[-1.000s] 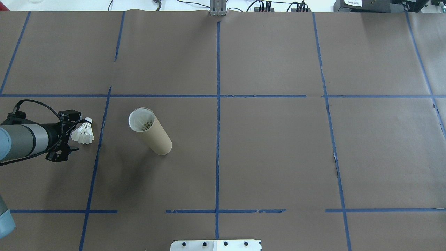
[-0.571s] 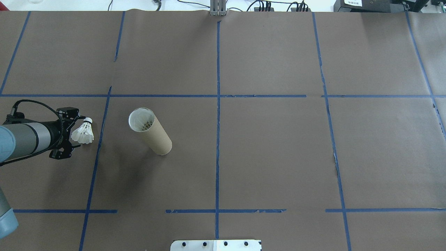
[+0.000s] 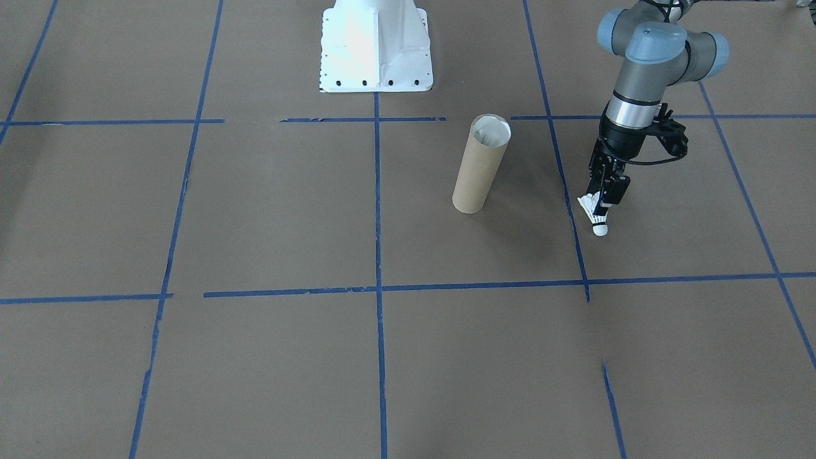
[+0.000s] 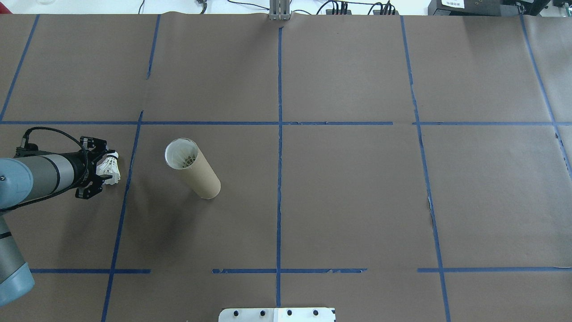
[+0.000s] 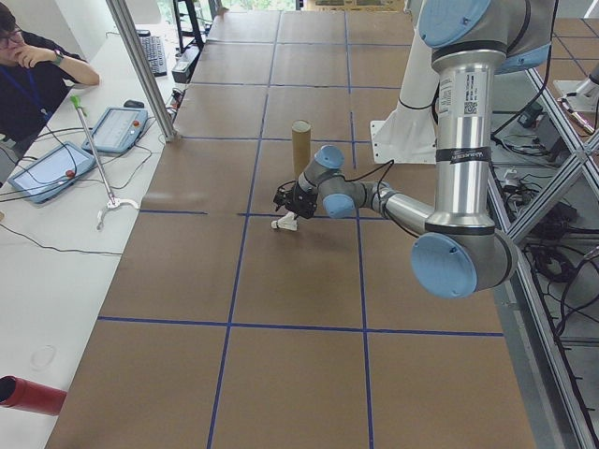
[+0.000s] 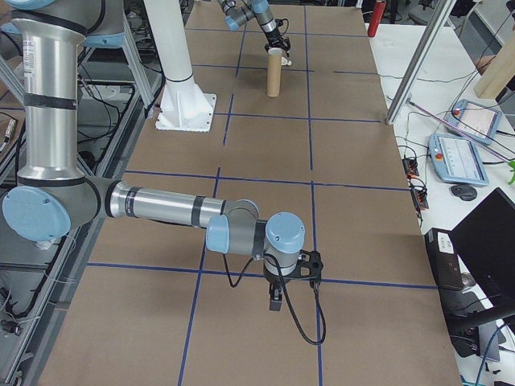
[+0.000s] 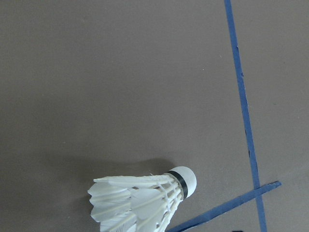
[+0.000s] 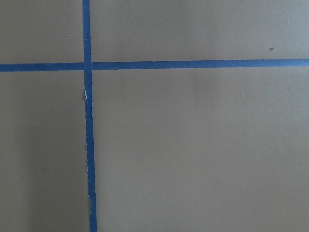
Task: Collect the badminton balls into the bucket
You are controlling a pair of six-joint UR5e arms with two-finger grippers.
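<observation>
The left gripper [image 4: 103, 169] is open over a feather shuttlecock [image 4: 110, 167] near the upright cardboard tube [image 4: 193, 168]; whether the right gripper [image 6: 274, 303] is clenched or released cannot be told.

Brown paper table cover [image 4: 357, 188] with blue tape grid [image 4: 279, 179]
</observation>
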